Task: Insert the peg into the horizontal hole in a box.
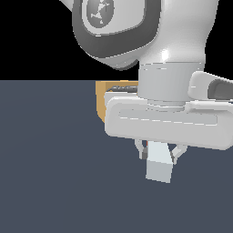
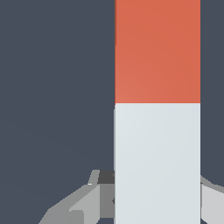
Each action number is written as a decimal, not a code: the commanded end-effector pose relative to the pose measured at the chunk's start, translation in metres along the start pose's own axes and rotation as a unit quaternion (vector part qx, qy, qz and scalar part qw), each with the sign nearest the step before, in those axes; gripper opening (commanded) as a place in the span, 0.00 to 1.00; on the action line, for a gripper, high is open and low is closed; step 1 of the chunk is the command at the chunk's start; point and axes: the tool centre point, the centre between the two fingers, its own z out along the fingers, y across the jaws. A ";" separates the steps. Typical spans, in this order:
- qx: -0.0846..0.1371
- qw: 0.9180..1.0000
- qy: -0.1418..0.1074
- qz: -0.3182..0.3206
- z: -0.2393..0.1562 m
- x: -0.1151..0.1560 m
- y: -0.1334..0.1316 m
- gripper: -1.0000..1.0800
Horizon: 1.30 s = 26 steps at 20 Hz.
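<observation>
Step in hand: the peg (image 1: 159, 167) is held off the dark grey floor (image 1: 50, 159), so carrying and lining-up is judged to be the step, with insertion not yet begun.
Claw: the gripper (image 1: 158, 153) is clamped on the peg's pale half, a finger (image 2: 85, 201) being pressed to each side in the wrist view.
Peg: only the pale end is shown below the hand in the exterior view; the red-orange half (image 2: 157, 50) is seen in the wrist view alone.
Box: the box (image 1: 103, 101) stands behind the hand, toward the exterior view's left, mostly hidden by it.
Hole: not seen in either view; its face is possibly covered by the wrist.
Next move: the peg must be levelled and its tip brought square to the hole.
In the way: nothing else is seen on the floor; the arm's own bulk (image 1: 173, 82) blocks sight of the box.
</observation>
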 end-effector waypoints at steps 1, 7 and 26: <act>-0.001 0.999 0.000 -0.047 -0.008 0.028 0.010 0.00; -0.002 0.989 0.000 -0.149 -0.021 0.091 0.018 0.00; -0.001 0.950 0.001 -0.311 -0.041 0.194 0.002 0.00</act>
